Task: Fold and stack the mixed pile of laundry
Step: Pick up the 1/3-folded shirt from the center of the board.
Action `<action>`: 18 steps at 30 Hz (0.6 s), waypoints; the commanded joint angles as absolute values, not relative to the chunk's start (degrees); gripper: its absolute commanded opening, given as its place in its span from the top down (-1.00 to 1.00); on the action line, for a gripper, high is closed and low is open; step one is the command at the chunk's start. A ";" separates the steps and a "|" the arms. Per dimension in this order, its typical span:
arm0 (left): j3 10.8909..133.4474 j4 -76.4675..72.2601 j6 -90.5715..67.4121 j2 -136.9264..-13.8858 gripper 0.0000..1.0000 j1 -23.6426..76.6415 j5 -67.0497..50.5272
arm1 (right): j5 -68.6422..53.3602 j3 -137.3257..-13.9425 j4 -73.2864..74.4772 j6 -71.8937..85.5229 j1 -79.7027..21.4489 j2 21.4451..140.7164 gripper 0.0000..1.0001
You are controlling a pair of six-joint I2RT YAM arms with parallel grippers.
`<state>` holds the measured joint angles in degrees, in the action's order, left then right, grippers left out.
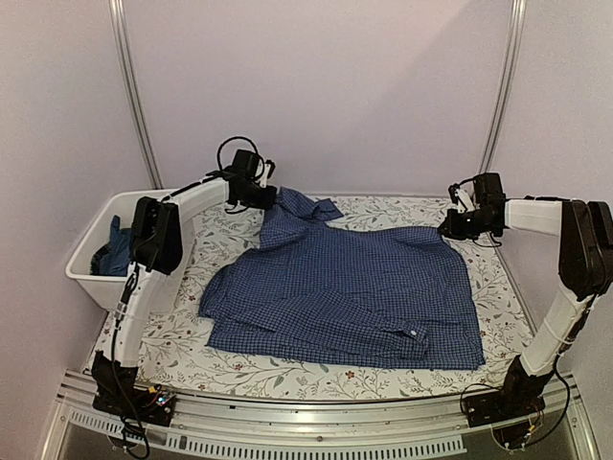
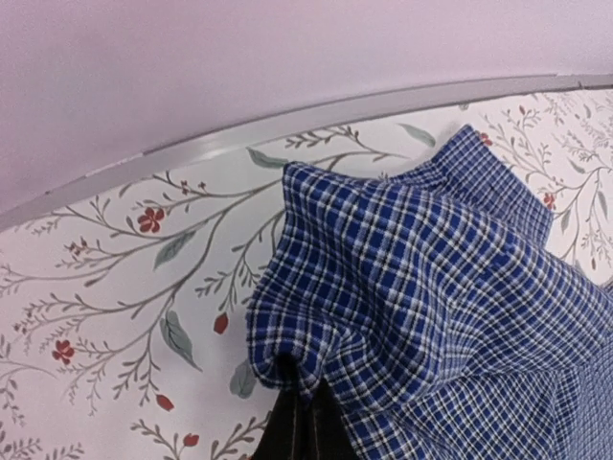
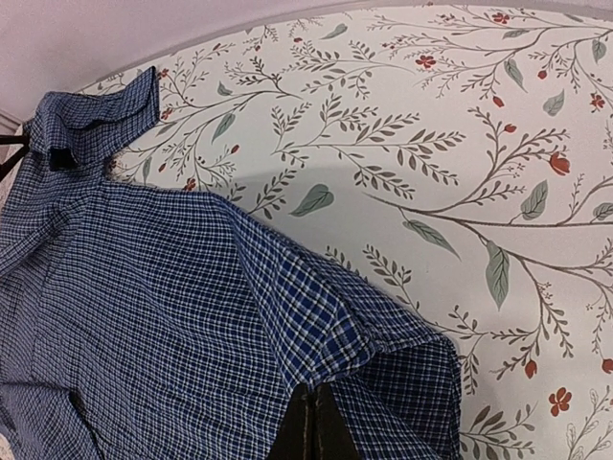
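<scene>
no lettering, label, brand, number or sign can be read in any view. the blue-and-white small-check cloth button-up shirt (image 1: 354,287) and the white floral-print tablecloth (image 1: 182,335) show only woven and printed pattern, no writing.

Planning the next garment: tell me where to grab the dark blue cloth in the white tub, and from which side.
Pinch the raised bunch of the dark blue cloth from straight above, probably using the left hand once it frees the checked shirt. It lies crumpled inside the white tub, whose walls block a sideways approach; the tub stands on that arm's side.
</scene>
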<state>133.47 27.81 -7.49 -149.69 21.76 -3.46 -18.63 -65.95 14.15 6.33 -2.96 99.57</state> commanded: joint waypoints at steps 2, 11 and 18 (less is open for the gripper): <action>135.36 22.06 -4.10 -145.39 1.00 20.84 -9.09 | -20.19 -64.67 14.48 5.58 -2.23 98.67 1.00; 137.12 21.53 1.73 -141.63 1.00 20.93 -9.64 | -23.53 -62.63 11.80 7.26 1.58 95.16 1.00; 134.59 17.60 8.88 -141.50 1.00 23.47 -17.00 | -25.62 -62.01 11.66 7.47 2.02 94.25 1.00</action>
